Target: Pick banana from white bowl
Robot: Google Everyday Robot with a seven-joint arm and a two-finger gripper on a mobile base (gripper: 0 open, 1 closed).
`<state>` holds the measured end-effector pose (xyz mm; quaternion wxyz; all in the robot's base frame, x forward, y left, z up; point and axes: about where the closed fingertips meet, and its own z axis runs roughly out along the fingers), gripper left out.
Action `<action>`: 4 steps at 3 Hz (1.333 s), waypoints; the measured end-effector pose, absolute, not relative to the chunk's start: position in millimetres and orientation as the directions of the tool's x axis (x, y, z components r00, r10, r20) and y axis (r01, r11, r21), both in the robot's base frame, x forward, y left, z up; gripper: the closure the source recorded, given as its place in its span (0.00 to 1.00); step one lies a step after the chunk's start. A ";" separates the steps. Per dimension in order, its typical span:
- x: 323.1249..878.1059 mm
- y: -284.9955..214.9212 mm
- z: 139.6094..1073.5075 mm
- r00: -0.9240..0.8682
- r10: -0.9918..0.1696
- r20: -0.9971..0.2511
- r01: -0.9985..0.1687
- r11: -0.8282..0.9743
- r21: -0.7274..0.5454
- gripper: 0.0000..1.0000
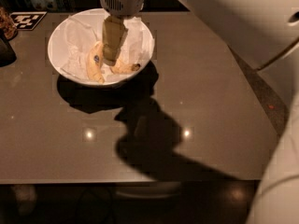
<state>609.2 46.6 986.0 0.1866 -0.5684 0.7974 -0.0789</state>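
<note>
I am looking down at a brown table (215, 92) from my screen. The white bowl (52, 55) sits on the far left part of the table. It has crinkly white paper (74, 34) inside it.

There are two bananas in the bowl. The banana (122, 69) I want is the curved one. It lies low in the bowl, on the right side, on top of the paper. Its dark pointy stem points to the right, near the bowl's wall. The other banana (92, 65) lies to the left of it and has a small dark sticker (96, 58) on it.

The gripper (110, 59) hangs straight down from the top of the picture and reaches into the bowl. Its tan tip is down between the two bananas, just beside the left end of the curved one. It looks like it may touch that banana, but I am not sure. I cannot tell if the gripper is spread apart or squeezed together, or if it has hold of anything.

The banana is in the bowl, not lifted out.

A big dark shadow (154, 148) falls on the table in front of the bowl. A black and white square marker (28, 19) lies at the far left corner. The robot's white arm (233, 17) fills the top right.
</note>
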 end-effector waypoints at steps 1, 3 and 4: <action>621.8 65.6 973.5 -0.260 -0.946 -0.191 -0.899 0.310 -0.311 0.07; 648.3 72.9 945.7 -0.282 -0.946 -0.162 -0.915 0.316 -0.252 0.24; 654.5 76.5 929.1 -0.287 -0.946 -0.148 -0.924 0.315 -0.215 0.28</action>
